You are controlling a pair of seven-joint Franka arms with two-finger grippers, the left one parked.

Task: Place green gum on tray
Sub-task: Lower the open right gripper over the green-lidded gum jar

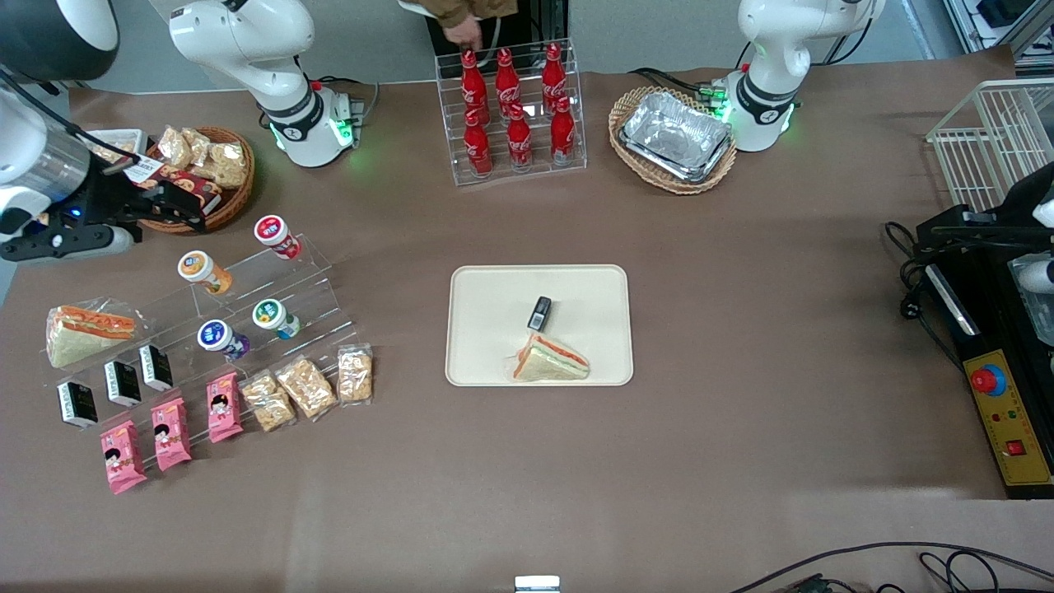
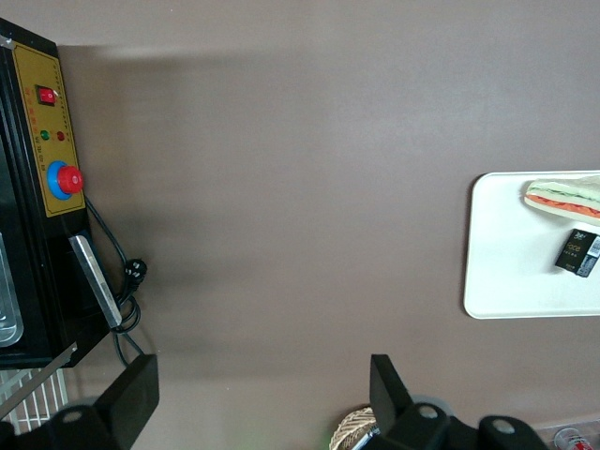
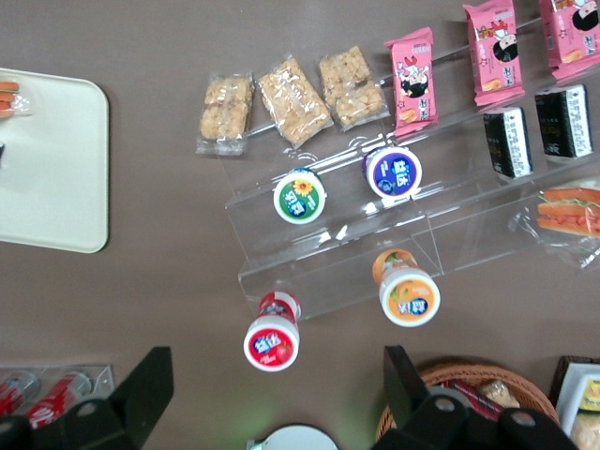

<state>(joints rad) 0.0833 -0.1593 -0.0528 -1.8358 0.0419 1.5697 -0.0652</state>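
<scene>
Green gum point(image 1: 271, 315), upright on clear stepped rack point(image 1: 306, 290) beside blue-lidded can point(image 1: 215, 336); tool point(image 1: 177, 210), released and well apart, should descend squarely over lid, then carry to tray point(image 1: 486, 284).

Working right arm: glossy white rounded shells, black joint ring, green-lit base (indicator lamps); gripper point(image 3: 272, 389) black, with angular, matte fingers point(image 3: 150, 384).
</scene>
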